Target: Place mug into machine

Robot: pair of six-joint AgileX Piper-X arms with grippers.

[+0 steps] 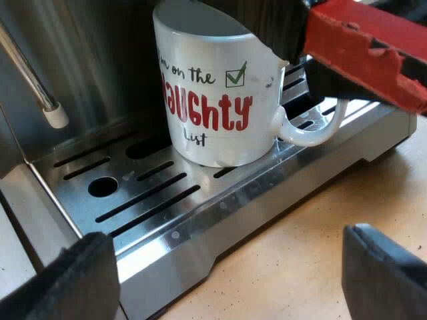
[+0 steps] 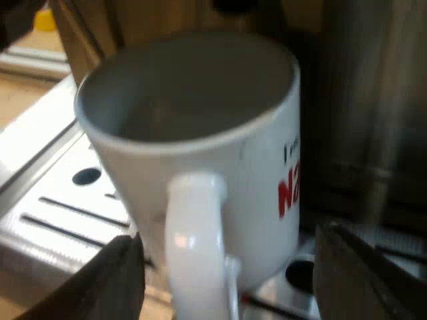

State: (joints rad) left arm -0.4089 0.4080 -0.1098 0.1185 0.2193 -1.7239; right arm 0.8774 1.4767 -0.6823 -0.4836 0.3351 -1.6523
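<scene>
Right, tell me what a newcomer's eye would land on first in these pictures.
First comes the white mug with its red NAUGHTY lettering, standing on the slotted metal drip tray. Next is the red part of the right gripper, jutting out just above the mug's rim. The right gripper hangs close at the mug's handle, with its jaws open to either side of it.

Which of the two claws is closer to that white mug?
Right. The right gripper straddles the handle of the mug, fingers open either side. The left gripper sits open, off the front edge of the drip tray.
</scene>
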